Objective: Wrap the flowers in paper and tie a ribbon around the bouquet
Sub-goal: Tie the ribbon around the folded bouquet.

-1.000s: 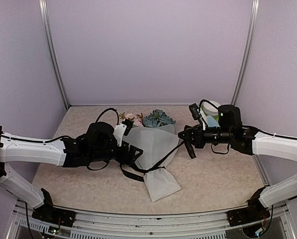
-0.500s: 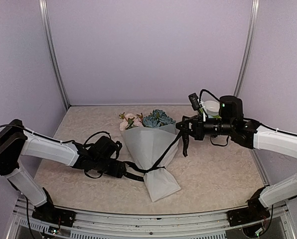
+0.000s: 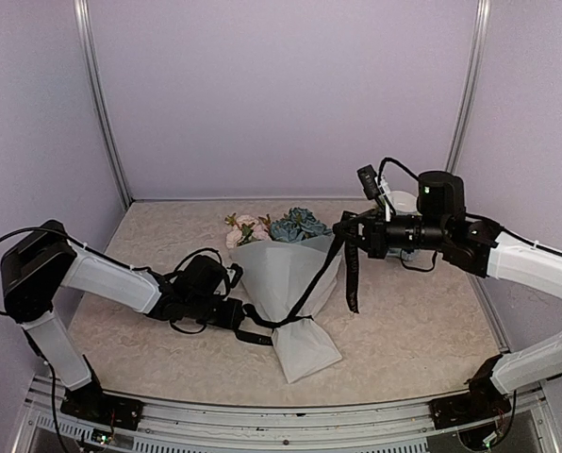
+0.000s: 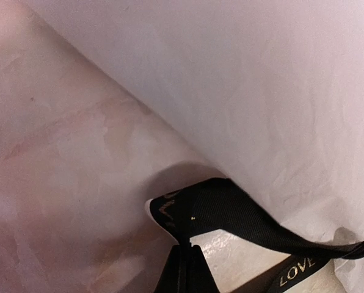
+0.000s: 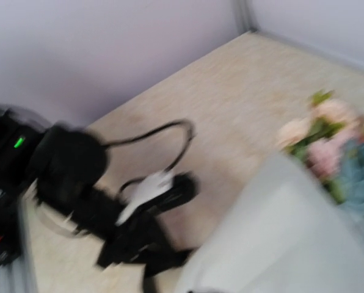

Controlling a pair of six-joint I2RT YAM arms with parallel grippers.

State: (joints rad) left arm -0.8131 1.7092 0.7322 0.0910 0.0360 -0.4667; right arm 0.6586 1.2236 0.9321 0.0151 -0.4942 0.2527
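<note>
Your flowers (image 3: 283,226) sit wrapped in the paper (image 3: 281,278) — left gripper (image 4: 185,259) and right gripper (image 3: 348,237) each pinch the ribbon (image 3: 307,289), 0 knots tied.

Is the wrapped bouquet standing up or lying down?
Lying down: the frosted white paper-cone bouquet rests flat on the beige table, pink and blue flower heads farthest away.

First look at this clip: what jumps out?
A bouquet lies on the table, pink and blue flowers topping its white paper cone. A black ribbon crosses it, pinched low beside the paper by the left gripper and held up by the right gripper, a tail dangling.
</note>
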